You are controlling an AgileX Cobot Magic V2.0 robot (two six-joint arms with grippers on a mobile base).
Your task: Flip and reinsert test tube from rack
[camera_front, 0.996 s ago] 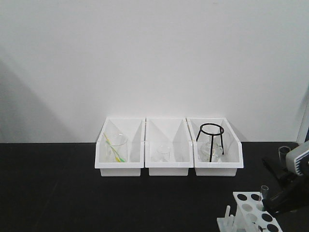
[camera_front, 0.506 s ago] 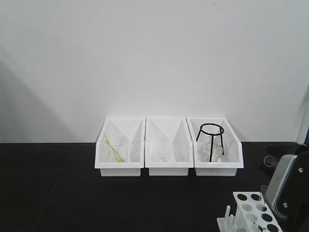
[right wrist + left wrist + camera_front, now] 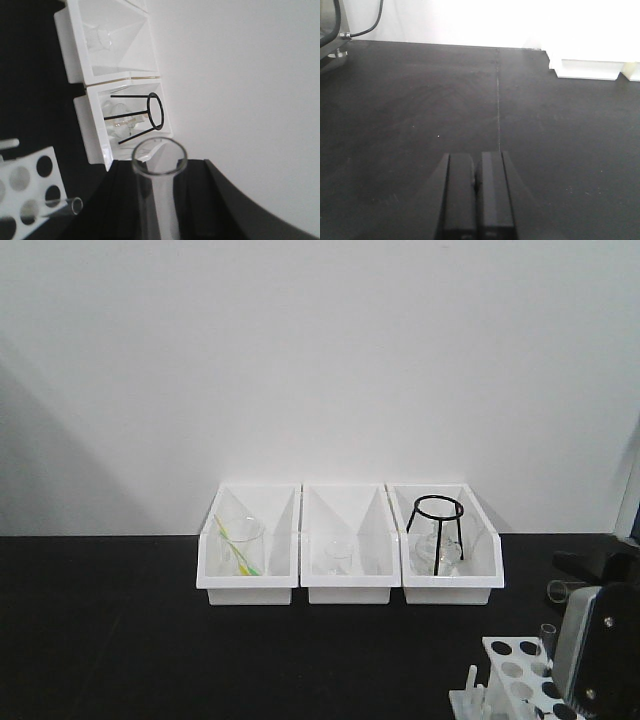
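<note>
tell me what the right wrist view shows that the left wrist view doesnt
Right wrist only: a test tube clamped between the right fingers, the rack with another tube, and a black tripod. Left wrist only: the shut left fingers and a cable. Both: the black table, white bins and the white wall.

I read right gripper clamped on clear test tube, open mouth up-frame. Rack at lower left, second tube sticking out of one hole. Beyond, white bin with black wire tripod and glassware; next bin holds small glass beaker
</note>
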